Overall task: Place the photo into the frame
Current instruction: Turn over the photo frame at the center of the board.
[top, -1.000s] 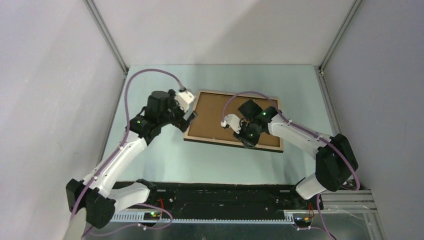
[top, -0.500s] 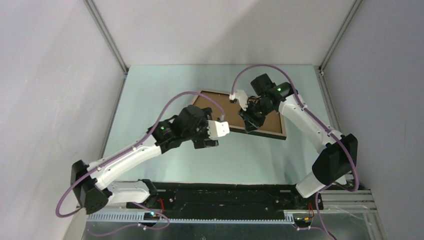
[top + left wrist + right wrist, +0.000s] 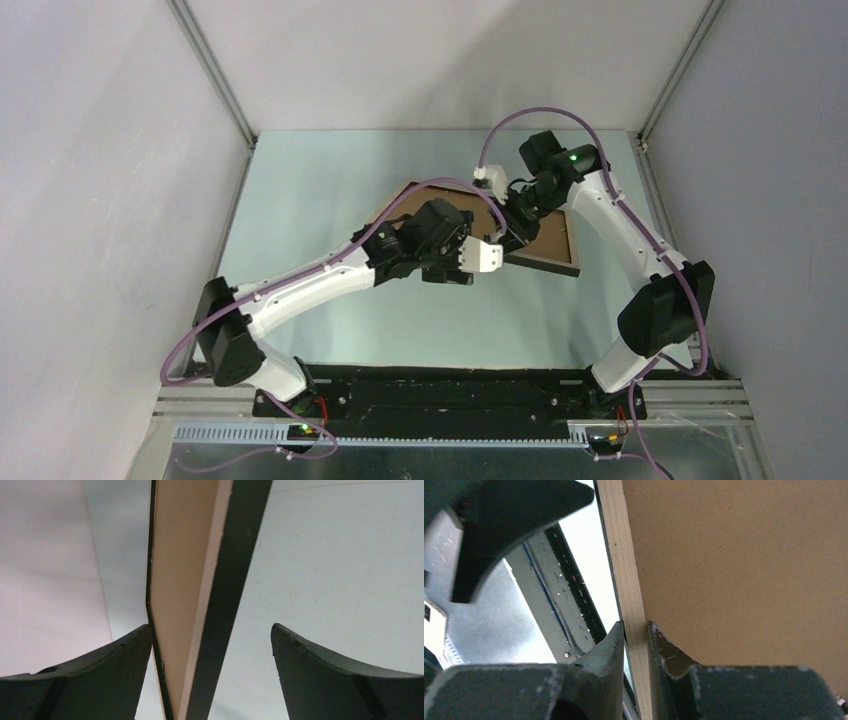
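Frame (image 3: pixel 548 240) hangs tilted above the table (image 3: pixel 330 190), nearer its far edge and right of centre, with the brown backing panel (image 3: pixel 734 570) facing up. The right gripper (image 3: pixel 636 627) pinches its light-wood rail, and the left gripper (image 3: pixel 210 630) straddles the same rail, jaws spread. We see no photo. We fear so narrow a pinch lets it swing, or the panel slides out. A second ago it lay flat, with the left gripper beside its left edge.
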You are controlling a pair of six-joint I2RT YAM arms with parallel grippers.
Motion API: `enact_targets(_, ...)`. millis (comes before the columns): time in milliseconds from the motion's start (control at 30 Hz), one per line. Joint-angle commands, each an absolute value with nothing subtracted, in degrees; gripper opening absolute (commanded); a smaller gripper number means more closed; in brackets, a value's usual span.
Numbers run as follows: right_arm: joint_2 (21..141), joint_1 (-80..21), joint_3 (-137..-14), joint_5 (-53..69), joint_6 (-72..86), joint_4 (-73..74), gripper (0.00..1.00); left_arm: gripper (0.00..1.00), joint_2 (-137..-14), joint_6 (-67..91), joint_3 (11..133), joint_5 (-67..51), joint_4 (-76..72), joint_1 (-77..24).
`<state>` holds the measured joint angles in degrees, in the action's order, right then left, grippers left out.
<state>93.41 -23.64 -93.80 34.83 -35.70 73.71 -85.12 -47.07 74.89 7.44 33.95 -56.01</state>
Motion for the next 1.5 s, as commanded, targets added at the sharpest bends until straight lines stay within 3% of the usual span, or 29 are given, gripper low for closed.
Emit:
enact_targets(0,93.7,-21.0,-99.3,42.0,-36.1,78.3,0.0,0.91,-87.4,-49.0,78.6,7.9,33.3,-57.7)
enact_targets(200,94.5,-19.2,-101.3,44.0,-36.8,80.7,0.0,0.86,-90.2,-49.9,82.0,7.9,33.3,-59.2)
enact_targets(1000,93.7,-17.4,-101.3,44.2,-36.7,81.4,0.01,0.32,-96.8,-51.0,89.5,9.8,35.5,-61.3)
enact_targets(1267,92.2,-16.6,-101.4,43.0,-35.4,80.5,0.1,0.04,-96.7,-51.2,90.2,10.6,37.5,-61.7)
enact_targets(1400,91.0,-16.0,-101.7,41.7,-33.2,79.1,0.25,0.0,-96.6,-51.1,91.4,11.0,38.8,-61.8)
enact_targets(1467,90.2,-15.3,-101.8,40.8,-32.0,78.1,0.39,0.0,-96.3,-50.7,92.0,11.1,39.4,-61.8)
